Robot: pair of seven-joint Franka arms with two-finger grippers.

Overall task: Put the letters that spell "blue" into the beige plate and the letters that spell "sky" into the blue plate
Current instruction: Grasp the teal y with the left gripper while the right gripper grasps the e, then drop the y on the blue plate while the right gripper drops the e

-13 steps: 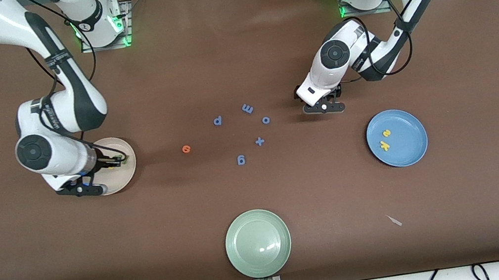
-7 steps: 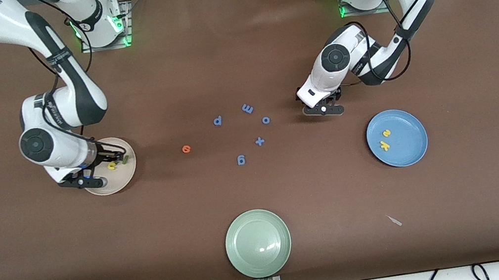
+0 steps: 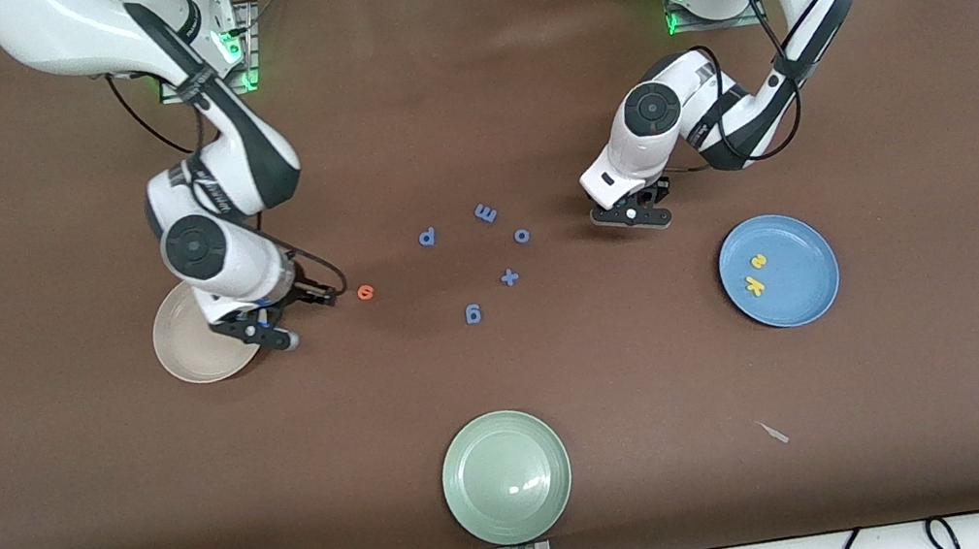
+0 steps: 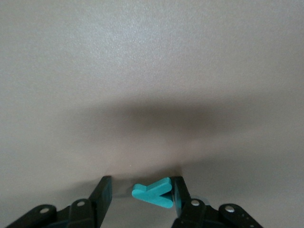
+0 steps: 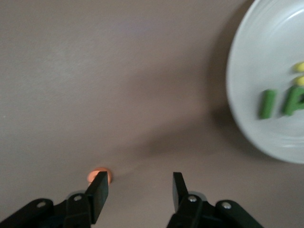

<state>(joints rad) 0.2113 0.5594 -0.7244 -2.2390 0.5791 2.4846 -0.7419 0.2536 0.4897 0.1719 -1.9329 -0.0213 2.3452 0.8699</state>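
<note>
Right end effector (image 3: pixel 308 295) left round beige plate (image 3: pixel 186 354).

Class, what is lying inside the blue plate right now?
The blue plate holds two yellow letters, an "s" and a "k", side by side. Nothing covers the plate, so no letter is hidden.

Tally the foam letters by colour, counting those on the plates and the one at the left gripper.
Blue letters: 5
Yellow letters: 3, one only partly in view on the beige plate
Green letters: 2
Orange letter: 1
Teal letter: 1
Total: 12
</note>
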